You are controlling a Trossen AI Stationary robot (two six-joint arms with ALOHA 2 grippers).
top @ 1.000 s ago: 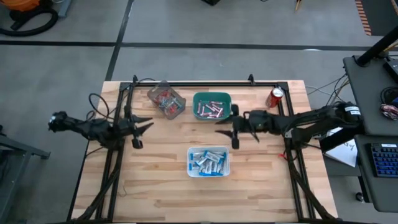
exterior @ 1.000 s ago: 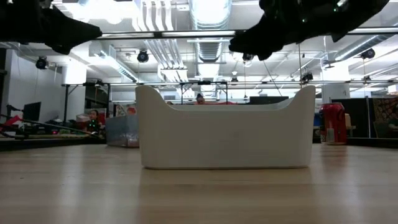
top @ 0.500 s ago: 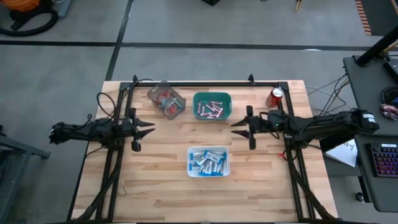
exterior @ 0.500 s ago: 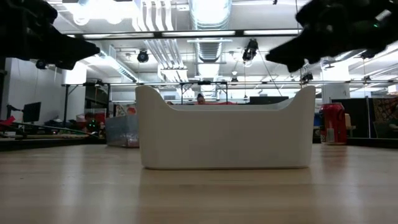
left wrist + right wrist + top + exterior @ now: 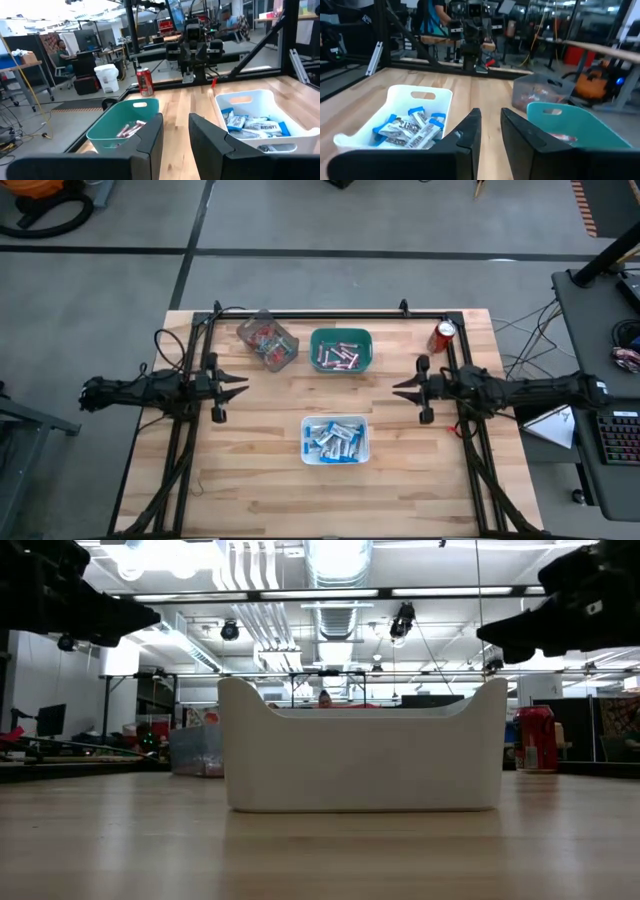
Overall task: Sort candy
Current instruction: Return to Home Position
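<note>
Your left gripper [image 5: 238, 387] hangs over the table [image 5: 400, 480] at 9 o'clock from its middle, pointing inward. Its fingers [image 5: 147, 145] stand a narrow gap apart with nothing between them. Your right gripper [image 5: 402, 389] faces it from 3 o'clock, also pointing at the middle. Its fingers [image 5: 465, 140] are likewise slightly parted and empty. In the low view both grippers sit high above the wood, above the top of the white bin [image 5: 304, 442].

All the candy you can see lies inside containers. The white bin sits at 6 o'clock from the table's middle, nearer the front edge than the two grippers. It holds the blue-and-white packets [image 5: 335, 438] in a loose heap. The green bin [image 5: 314, 348] sits at 12 o'clock and holds the pinkish-white sticks [image 5: 336, 358]. Just beside it, at 11 o'clock, a clear tub [image 5: 288, 352] stands turned at an angle with the red-orange pieces [image 5: 262, 336] inside.

A red soda can [image 5: 443, 336] stands upright at 2 o'clock, near the far right corner and apart from the bins. Each wrist view looks across the white and green bins to the other arm on the far side of the table.
</note>
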